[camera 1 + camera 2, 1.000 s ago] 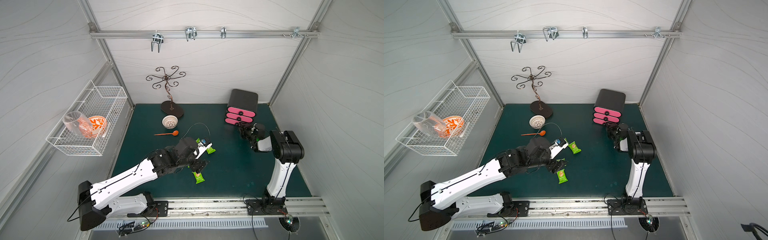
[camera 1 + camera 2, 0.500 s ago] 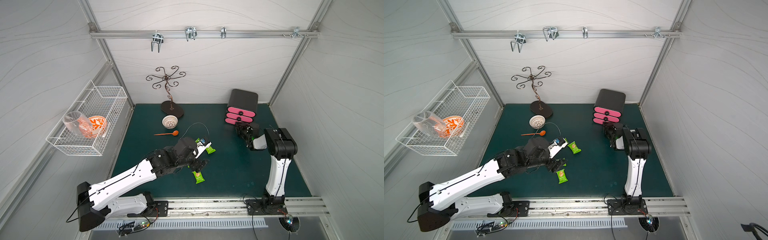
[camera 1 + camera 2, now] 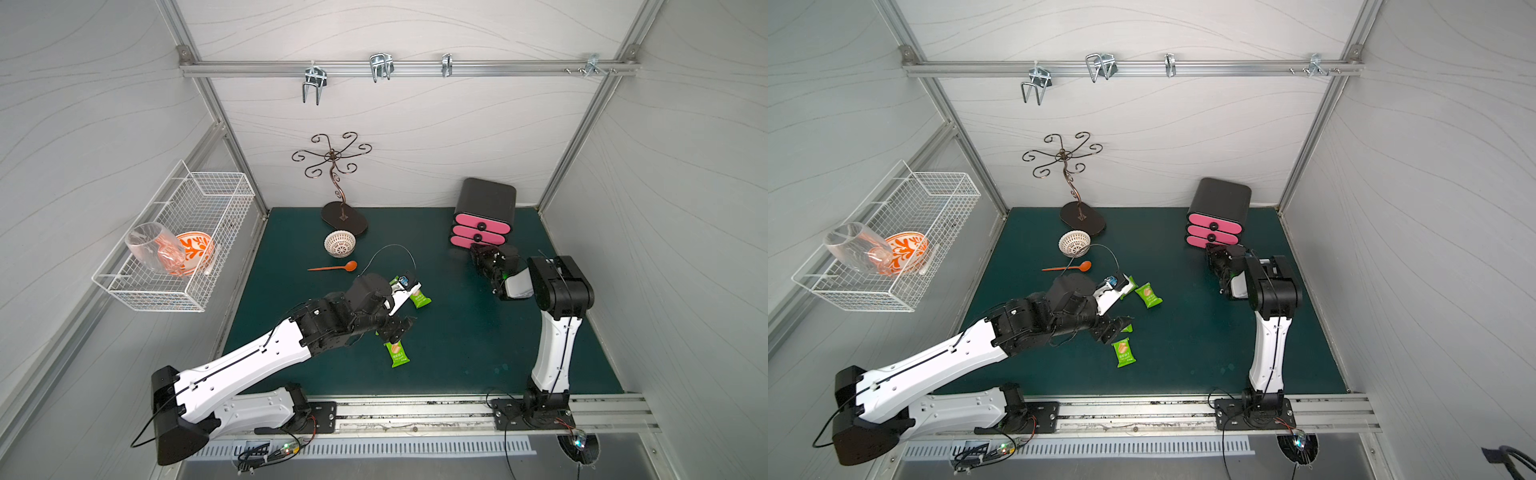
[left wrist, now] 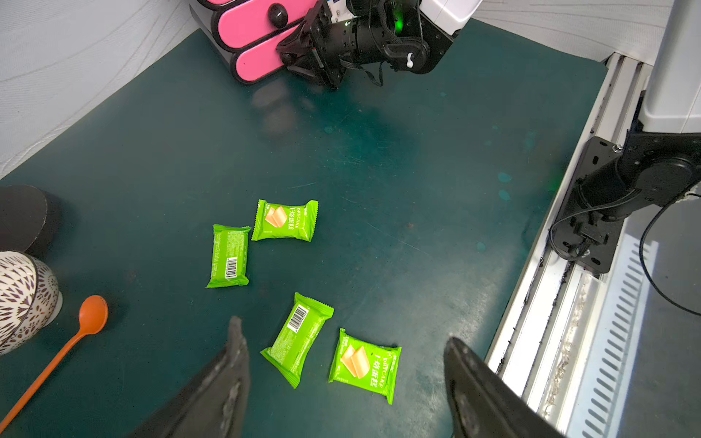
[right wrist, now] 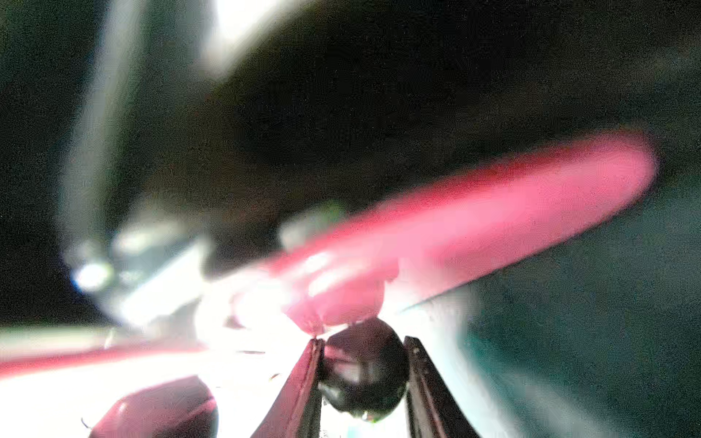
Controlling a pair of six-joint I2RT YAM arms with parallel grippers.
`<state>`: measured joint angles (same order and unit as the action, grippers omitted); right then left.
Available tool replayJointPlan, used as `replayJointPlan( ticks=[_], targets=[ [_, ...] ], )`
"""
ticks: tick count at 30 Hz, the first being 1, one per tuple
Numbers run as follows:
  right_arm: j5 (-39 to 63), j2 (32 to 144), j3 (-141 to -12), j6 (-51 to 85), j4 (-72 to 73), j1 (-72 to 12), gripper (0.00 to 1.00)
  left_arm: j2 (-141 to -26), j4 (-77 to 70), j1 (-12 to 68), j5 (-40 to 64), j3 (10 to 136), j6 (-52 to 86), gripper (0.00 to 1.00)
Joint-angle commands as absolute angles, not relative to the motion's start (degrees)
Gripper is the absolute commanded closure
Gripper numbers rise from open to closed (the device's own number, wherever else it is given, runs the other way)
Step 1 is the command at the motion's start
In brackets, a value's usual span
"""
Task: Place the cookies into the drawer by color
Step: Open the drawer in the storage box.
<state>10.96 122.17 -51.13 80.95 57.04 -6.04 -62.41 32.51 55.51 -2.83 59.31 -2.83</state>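
Observation:
Several green cookies lie on the green mat: two (image 4: pixel 299 337) (image 4: pixel 364 364) below my left gripper (image 4: pixel 343 332), two more (image 4: pixel 284 220) (image 4: pixel 228 256) farther off. The left gripper hangs open above them with nothing between its fingers; in both top views it (image 3: pixel 397 326) (image 3: pixel 1115 326) hovers by a packet (image 3: pixel 398 353) (image 3: pixel 1124 352). The black drawer unit (image 3: pixel 484 199) has three pink fronts, all closed. My right gripper (image 5: pixel 364 341) (image 3: pixel 478 255) is at the bottom drawer (image 5: pixel 493 212), its fingers closed on the black knob (image 5: pixel 364 371).
A patterned bowl (image 3: pixel 340 243), an orange spoon (image 3: pixel 332 268) and a metal hanger stand (image 3: pixel 344 218) sit at the back left of the mat. A wire basket (image 3: pixel 178 237) hangs on the left wall. The arms' base rail (image 3: pixel 415 409) runs along the front.
The right gripper has moved in to the bottom drawer and its jaws have narrowed onto the knob. The left arm has barely shifted over the packets.

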Motion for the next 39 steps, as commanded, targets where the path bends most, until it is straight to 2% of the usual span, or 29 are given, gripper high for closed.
replayJointPlan(
  ticks=[1, 11, 15, 23, 30, 35, 39],
  targets=[
    [12.44, 121.99, -50.14, 77.96, 54.79, -6.38, 0.77, -61.54, 30.71, 55.20, -3.12, 59.15, -3.00, 0.18],
    [10.06, 110.13, -39.50, 74.53, 51.02, -11.46, 0.78, -61.15, 28.58, 55.24, -3.25, 58.02, -3.34, 0.18],
    [8.99, 106.12, -36.50, 73.99, 48.08, -13.44, 0.76, -60.46, 28.48, 55.75, -3.33, 57.32, -3.21, 0.18],
    [6.66, 102.73, -32.14, 74.44, 47.18, -15.27, 0.75, -60.02, 28.04, 56.95, -3.16, 56.69, -3.11, 0.18],
    [6.16, 99.72, -30.49, 72.29, 42.37, -16.10, 0.55, -60.55, 27.66, 57.60, -3.98, 55.91, -1.89, 0.19],
    [7.70, 96.36, -29.51, 73.27, 38.01, -14.96, 0.36, -61.14, 26.93, 57.57, -4.05, 56.58, -1.72, 0.19],
    [9.40, 90.87, -29.82, 70.21, 31.40, -15.50, 0.29, -61.20, 27.32, 57.61, -5.82, 57.63, -1.93, 0.19]
  ],
)
